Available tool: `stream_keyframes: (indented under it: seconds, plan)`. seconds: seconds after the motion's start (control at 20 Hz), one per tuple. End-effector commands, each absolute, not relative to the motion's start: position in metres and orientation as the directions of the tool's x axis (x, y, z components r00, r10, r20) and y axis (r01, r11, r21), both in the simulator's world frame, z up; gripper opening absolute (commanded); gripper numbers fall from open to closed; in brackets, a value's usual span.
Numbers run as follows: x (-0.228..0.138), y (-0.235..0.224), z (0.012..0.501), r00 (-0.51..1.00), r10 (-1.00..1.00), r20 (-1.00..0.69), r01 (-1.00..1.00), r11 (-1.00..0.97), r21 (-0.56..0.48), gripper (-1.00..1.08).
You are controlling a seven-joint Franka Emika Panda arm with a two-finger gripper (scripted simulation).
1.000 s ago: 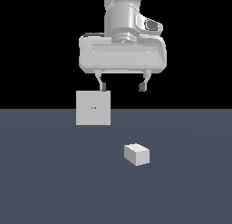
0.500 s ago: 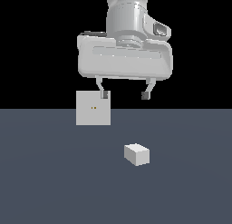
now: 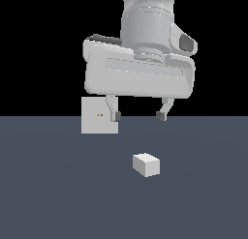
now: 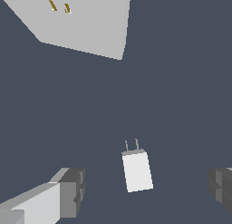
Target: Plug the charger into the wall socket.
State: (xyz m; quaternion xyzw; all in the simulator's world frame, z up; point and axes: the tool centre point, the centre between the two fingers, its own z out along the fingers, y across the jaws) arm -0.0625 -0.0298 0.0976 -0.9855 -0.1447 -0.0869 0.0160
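- The wall socket (image 3: pixel 99 115), a flat, light-grey square panel, stands upright on the exterior view's left, at the far edge of the dark blue-grey surface (image 3: pixel 53 185). Two tiny orange holes sit side by side near its centre.
- In the wrist view the same panel (image 4: pixel 86 21) fills one corner of the picture, and its two orange holes show as short slanted marks.
- Just to the right of the panel in the exterior view hangs the robot's white gripper (image 3: pixel 138 116), its broad body above and two short dark-tipped fingers (image 3: pixel 116 116) pointing down. One finger overlaps the panel's right edge in that picture; whether they touch I cannot tell, since depth is hard to read here.
- The fingers are spread wide with nothing between them.
- The charger (image 3: pixel 146 165), a small plain white box-shaped block, lies on the surface nearer the camera and below the gripper, well apart from the socket and to its right.
- In the wrist view the charger (image 4: pixel 137 171) lies flat between the two grey fingers (image 4: pixel 72 192), touching neither; two thin metal prongs stick out of one end, pointing roughly toward the panel.
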Motion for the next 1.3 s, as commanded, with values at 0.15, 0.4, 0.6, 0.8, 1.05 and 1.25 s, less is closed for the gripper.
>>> stream_keyframes:
  seconds: [0.15,0.4,0.6,0.8,1.05,1.25]
  plan:
    - [-0.070,-0.034,0.083,0.913,0.339,0.227,0.349,-0.937,-0.003,1.00]
    - [-0.074,-0.037,0.073,0.890,0.374,0.260,0.387,-0.922,-0.001,1.00]
    - [-0.075,-0.038,0.067,0.877,0.392,0.277,0.409,-0.913,0.000,1.00]
    - [-0.076,-0.039,0.064,0.869,0.403,0.287,0.420,-0.907,0.000,1.00]
    - [-0.076,-0.039,0.063,0.869,0.403,0.287,0.421,-0.907,0.000,1.00]
    - [-0.077,-0.039,0.057,0.869,0.404,0.287,0.421,-0.907,0.000,1.00]
